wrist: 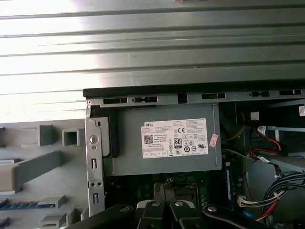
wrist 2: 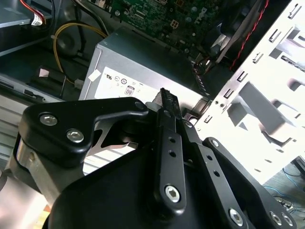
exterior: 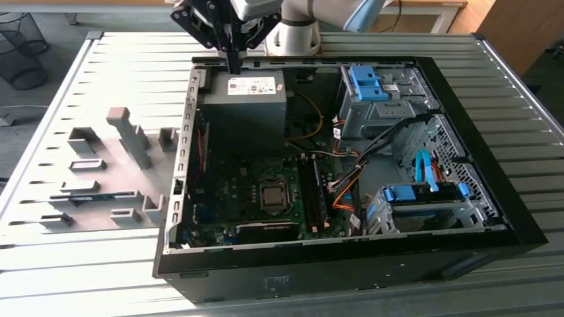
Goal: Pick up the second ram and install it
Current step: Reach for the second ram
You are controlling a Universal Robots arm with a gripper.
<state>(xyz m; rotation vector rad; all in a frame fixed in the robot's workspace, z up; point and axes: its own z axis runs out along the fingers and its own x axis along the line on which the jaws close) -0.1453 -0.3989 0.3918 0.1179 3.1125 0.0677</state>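
The ram stick [exterior: 95,196], which I think is the thin blue-green strip, lies flat among the grey holder blocks [exterior: 132,142] on the metal table [exterior: 370,47]. It sits to the exterior view's left of the open computer case [exterior: 352,264]. The gripper [exterior: 234,66] hangs well apart from it, over the grey power box [exterior: 242,109] inside the case. Its fingers are pressed together with nothing between them.
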